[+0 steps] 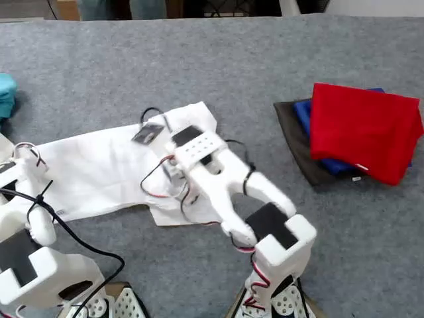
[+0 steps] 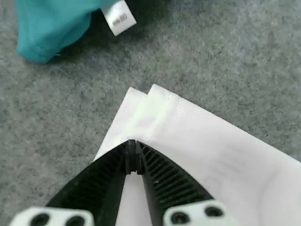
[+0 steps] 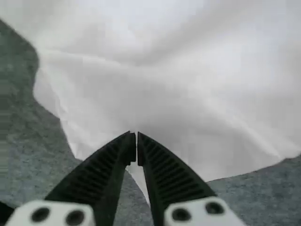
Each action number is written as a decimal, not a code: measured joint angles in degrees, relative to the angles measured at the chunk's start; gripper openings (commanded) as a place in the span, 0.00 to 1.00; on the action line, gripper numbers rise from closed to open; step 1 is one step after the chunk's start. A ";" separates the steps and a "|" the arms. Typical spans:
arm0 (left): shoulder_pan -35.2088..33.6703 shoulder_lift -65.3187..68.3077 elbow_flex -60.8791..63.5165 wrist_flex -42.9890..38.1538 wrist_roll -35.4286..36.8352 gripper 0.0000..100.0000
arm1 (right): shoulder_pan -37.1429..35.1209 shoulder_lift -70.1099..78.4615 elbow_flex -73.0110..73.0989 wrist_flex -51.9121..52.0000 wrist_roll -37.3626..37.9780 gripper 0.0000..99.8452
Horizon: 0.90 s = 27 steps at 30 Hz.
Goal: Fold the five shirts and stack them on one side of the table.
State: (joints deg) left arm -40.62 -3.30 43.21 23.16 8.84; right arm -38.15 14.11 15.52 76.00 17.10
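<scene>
The white shirt (image 1: 99,172) lies spread across the left and middle of the table, its long side running left to right and its right end reaching a little farther back. In the left wrist view its left end shows as a folded corner (image 2: 155,108) with two layers at the edge.

The left gripper (image 2: 132,145) has its black fingers pressed together at the tips, pinching the white shirt just behind that corner. The right gripper (image 3: 136,137) is also pressed together, with white cloth caught between its fingers close to the shirt's near edge (image 3: 94,141).

A teal shirt (image 1: 5,93) lies bunched at the far left edge of the table, near the white shirt's left end but apart from it; a small white label (image 2: 117,18) sticks out of it.

On the right side sits a stack: a red shirt (image 1: 361,129) on top, a blue shirt (image 1: 303,112) under it, and a dark shirt (image 1: 295,142) at the bottom. The table (image 1: 265,59) is covered in grey felt.
</scene>
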 measured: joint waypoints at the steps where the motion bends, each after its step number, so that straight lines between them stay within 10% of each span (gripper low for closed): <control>1: 0.00 0.00 0.00 -0.44 0.00 0.03 | -1.58 0.00 0.00 0.44 0.00 0.01; 10: -0.88 0.18 0.00 -1.32 0.00 0.03 | -8.62 0.53 0.00 3.34 0.35 0.01; 27: -0.44 0.26 -3.43 -1.32 0.26 0.03 | 13.71 12.57 -36.22 -8.97 6.86 0.01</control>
State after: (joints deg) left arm -41.05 -3.03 39.78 21.85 9.10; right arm -24.44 26.68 -20.70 67.03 23.96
